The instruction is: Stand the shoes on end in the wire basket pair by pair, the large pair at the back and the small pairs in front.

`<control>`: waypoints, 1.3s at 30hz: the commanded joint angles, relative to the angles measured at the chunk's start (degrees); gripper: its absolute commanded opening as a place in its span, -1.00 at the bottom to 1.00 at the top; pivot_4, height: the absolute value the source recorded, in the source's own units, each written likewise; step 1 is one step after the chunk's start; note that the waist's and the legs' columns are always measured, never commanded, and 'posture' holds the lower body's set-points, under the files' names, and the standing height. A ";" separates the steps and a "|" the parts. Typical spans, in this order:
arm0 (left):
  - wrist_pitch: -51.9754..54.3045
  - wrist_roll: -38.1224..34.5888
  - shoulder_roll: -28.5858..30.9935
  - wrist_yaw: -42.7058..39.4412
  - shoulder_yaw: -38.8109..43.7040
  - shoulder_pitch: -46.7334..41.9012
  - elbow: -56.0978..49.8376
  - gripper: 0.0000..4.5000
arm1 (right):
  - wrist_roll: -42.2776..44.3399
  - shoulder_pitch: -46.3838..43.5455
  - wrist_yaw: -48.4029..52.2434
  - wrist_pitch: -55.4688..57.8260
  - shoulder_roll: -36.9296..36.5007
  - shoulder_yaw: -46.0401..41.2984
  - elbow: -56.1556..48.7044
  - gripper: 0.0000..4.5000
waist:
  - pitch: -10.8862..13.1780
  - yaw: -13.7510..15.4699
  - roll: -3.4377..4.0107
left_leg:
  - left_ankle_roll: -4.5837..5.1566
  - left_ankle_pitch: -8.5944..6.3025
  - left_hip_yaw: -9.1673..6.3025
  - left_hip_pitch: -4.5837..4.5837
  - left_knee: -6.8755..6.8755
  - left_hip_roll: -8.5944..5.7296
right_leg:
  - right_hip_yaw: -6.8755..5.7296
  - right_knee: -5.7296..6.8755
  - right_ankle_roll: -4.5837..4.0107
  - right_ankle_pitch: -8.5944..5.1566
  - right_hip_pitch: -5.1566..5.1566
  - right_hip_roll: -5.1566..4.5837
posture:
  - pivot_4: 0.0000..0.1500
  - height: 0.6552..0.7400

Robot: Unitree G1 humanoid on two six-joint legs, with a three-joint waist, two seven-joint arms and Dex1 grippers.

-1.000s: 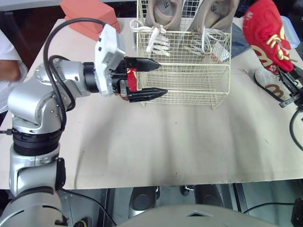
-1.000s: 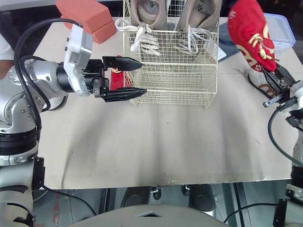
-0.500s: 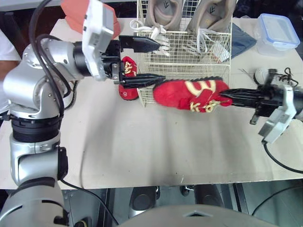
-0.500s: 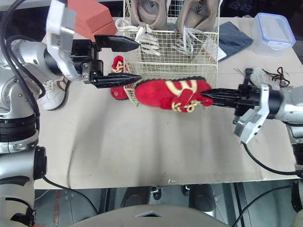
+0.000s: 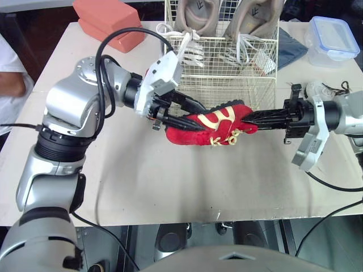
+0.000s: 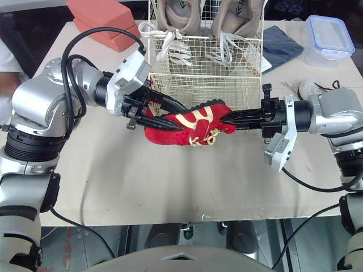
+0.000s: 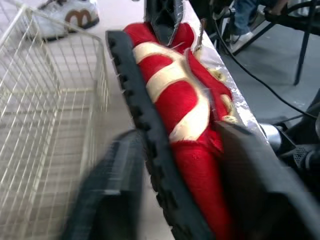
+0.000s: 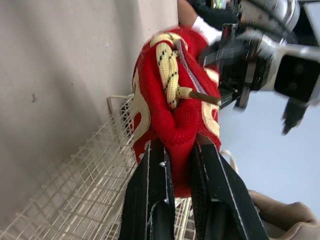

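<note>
at frame centre, right claw [image 5: 250,116] clamps one end of the red shoe [image 5: 218,120] and left claw is closing on the other below the wire basket [image 5: 227,85].

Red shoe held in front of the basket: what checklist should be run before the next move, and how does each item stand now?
1. Right gripper shut on the red shoe: ok.
2. Left gripper closing on the shoe's other end, one finger on the sole and one on the upper: ok.
3. Beige sneakers standing on end at the back of the wire basket: ok.
4. Front section of the basket free for a small pair: ok, nothing seen in it.
5. Shoe apart from the basket's front wall: ok, the left wrist view shows a gap.
6. Shoe turned on end for insertion: not ok, it lies lengthwise between the grippers.
</note>
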 commanded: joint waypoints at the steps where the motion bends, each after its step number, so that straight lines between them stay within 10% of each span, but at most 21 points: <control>1: -0.39 1.31 1.40 -5.38 -1.24 -1.67 0.46 -0.77 | -0.05 -1.39 -2.56 -2.57 -0.67 -0.65 0.08 -1.00 | 0.00 -0.02 0.00 | 0.00 0.00 0.02 0.00 0.00 -0.01 | 0.01 0.00 0.00 0.00 0.00 0.00 | 1.00 -0.27; 5: -0.71 2.34 0.68 -6.57 -1.72 -1.76 0.86 -0.80 | -0.83 -0.67 -4.83 -0.60 -0.89 -1.26 0.24 -1.00 | 0.00 -0.03 0.01 | 0.00 0.00 0.01 0.00 0.02 0.01 | 0.02 0.01 0.00 0.00 0.00 0.00 | 1.00 -0.27; 16: -1.71 0.32 -9.91 10.50 10.56 0.02 3.28 -0.80 | 6.25 10.03 -10.36 11.50 -3.29 -6.78 -1.57 0.99 | 0.01 0.08 0.00 | 0.00 0.00 -0.15 -0.17 0.19 0.01 | -0.11 0.02 -0.18 0.12 0.00 -0.08 | 1.00 -0.27; 29: -9.86 -6.25 -27.44 25.37 20.21 13.14 -4.76 -0.80 | 60.12 27.60 -30.62 74.51 2.64 -10.78 -35.62 1.00 | -0.02 0.07 0.03 | 0.00 0.00 -0.15 0.14 0.19 0.02 | -0.02 0.21 -0.24 0.14 0.22 -0.11 | 1.00 -0.27; 39: -16.63 -3.28 -30.28 26.20 17.95 15.84 -1.97 -0.80 | 72.50 20.23 -42.45 87.31 12.71 -14.71 -38.69 1.00 | -0.03 0.18 0.02 | 0.03 -0.01 -0.17 0.07 0.09 -0.03 | -0.06 0.09 -0.24 0.15 0.19 -0.06 | 1.00 -0.27</control>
